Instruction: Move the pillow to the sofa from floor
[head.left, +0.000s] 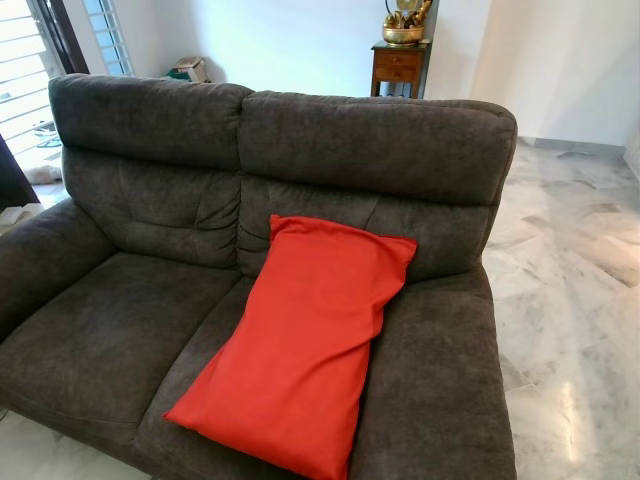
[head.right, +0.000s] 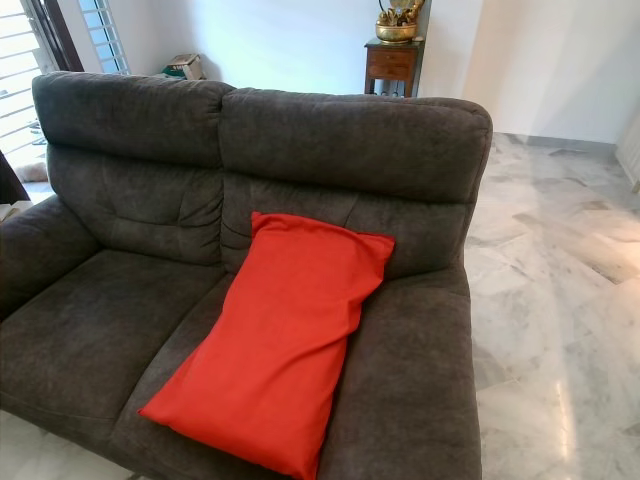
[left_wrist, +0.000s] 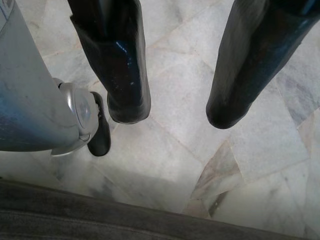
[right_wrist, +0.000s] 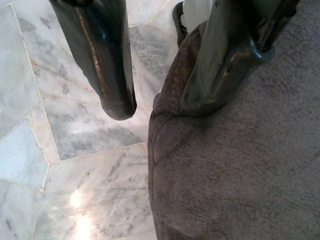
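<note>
Marble floor (head.left: 570, 330), grey sofa (head.left: 150, 330): red pillow (head.left: 300, 360) rests on the seat.
Task looks done; left pincer (left_wrist: 175, 112) and right pincer (right_wrist: 160, 107) hang apart, empty.

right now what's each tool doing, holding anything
left tool: open, empty, over the floor
right tool: open, empty, beside the sofa

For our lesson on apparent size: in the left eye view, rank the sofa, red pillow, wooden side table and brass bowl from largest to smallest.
1. sofa
2. red pillow
3. wooden side table, farther away
4. brass bowl, farther away
</note>
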